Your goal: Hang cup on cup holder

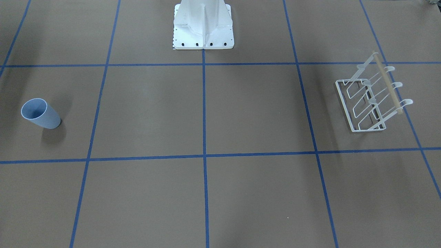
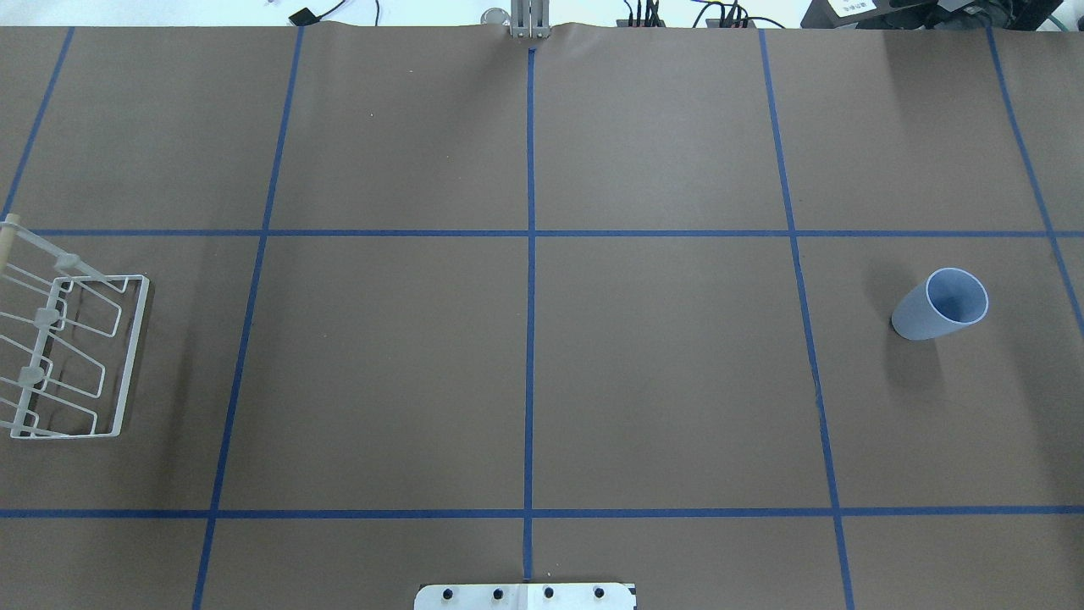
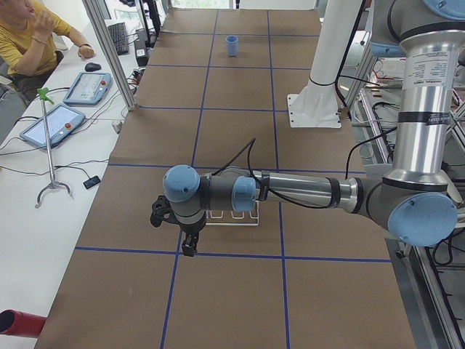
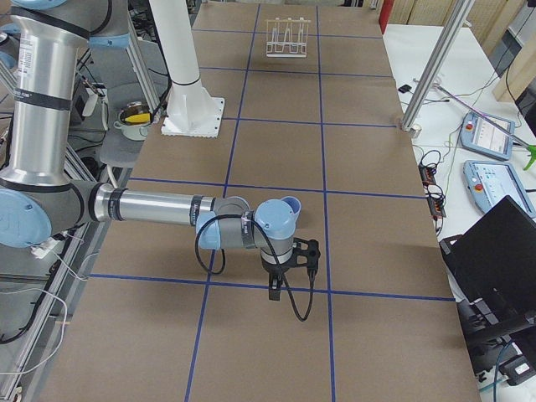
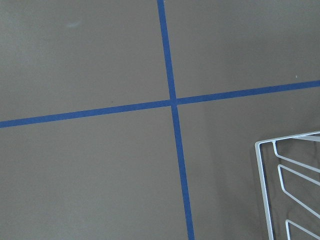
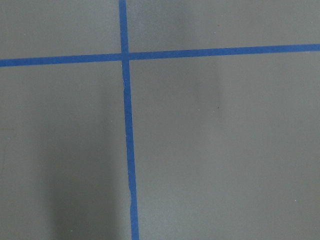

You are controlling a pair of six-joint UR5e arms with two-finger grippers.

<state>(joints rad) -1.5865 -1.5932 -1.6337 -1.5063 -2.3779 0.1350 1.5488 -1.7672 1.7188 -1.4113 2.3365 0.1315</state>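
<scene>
**Item 1: cup** (image 1: 40, 114). Light blue, no handle. Stands upright, mouth up, on the table (image 2: 660, 381), well out from the base (image 1: 203, 31) on the robot's right side. Nothing touches it.

**Item 2: cup holder** (image 2: 133, 356). White wire. Sits well out from the base on the robot's left side, well apart from the cup. Its prongs (image 1: 388, 68) slant up and away from the base under a wooden rod (image 1: 389, 86), and all are bare.

**Item 3: left gripper** (image 3: 189, 251). Hangs above the table near the cup holder, farther from the base than it. Holds nothing visible; the fingers are wide apart.

**Item 4: right gripper** (image 4: 273, 293). Hangs above the table on the cup's side of the base. Its fingers are wide apart too, and its wrist view shows only bare table.

**Hazards, as judged:**
- The narrow-footed cup likely topples or rolls if a finger clips its rim on approach.
- The smooth taper may let it slide out of a loose pinch during the long carry past the base, or at a hand-over.
- The cup must be turned mouth-down; a misjudged tilt could strike a prong tip.
- The light wire frame may skid or tip under a push.
</scene>
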